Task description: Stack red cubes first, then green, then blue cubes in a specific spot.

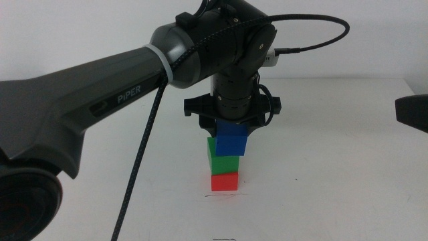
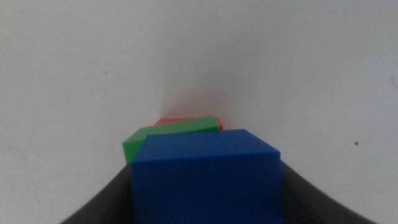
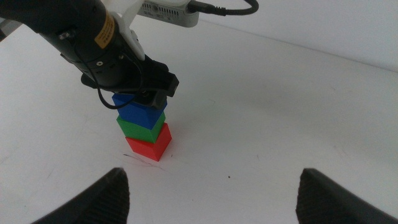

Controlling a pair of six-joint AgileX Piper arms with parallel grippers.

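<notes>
The red cube point(image 1: 225, 181) stands on the white table just behind a thin dark line, the specific spot point(image 1: 224, 195). On top of it sits the green cube point(image 1: 221, 163). The blue cube point(image 1: 232, 139) is on the green one, shifted a little to the right and turned slightly. My left gripper point(image 1: 231, 127) comes down from above and is shut on the blue cube point(image 2: 205, 180), its dark jaws on both sides. The green cube point(image 2: 171, 132) and a sliver of the red cube point(image 2: 171, 121) show below. My right gripper point(image 3: 214, 193) waits open at the right, away from the stack point(image 3: 143, 121).
The left arm's big grey link point(image 1: 80, 107) and its cable point(image 1: 137, 181) cross the left half of the table. The right gripper's dark body point(image 1: 413, 112) shows at the right edge. A small dark speck point(image 3: 228, 177) lies on the table right of the stack.
</notes>
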